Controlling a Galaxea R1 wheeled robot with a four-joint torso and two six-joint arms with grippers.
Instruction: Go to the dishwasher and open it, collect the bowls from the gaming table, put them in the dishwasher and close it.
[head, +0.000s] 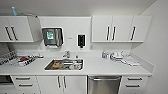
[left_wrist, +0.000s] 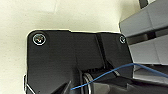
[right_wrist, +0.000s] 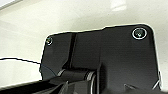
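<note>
White countertop (head: 100, 67) spans the head view, carried on white base cabinets with wall cabinets (head: 120, 28) above. Judged from this layout, the step in hand is the first one: the approach to the dishwasher, with the opening not yet begun.

1. Dishwasher (head: 104, 85): brushed steel front, set under the counter, between a pair of white cabinet doors (head: 62, 83) and a stack of white drawer fronts (head: 133, 83). Its horizontal bar handle (head: 104, 79) lies across the top of the door. The door is closed.
2. Sink (head: 64, 64): steel basin sunk in the counter, up and to one side of the dishwasher, with items inside that cannot be identified.
3. Dish rack (head: 10, 60): at the far end of the counter, well apart from the dishwasher.
4. Soap dispenser (head: 81, 40): dark unit on the wall above the sink.

Claw state: cannot be told for either arm; both wrist views present the robot's own dark plate over a pale surface, so the dishwasher's position relative to either claw cannot be fixed.

Next move, as a judgement: close in on the steel front, then bring one claw level with the bar handle to grip it.
</note>
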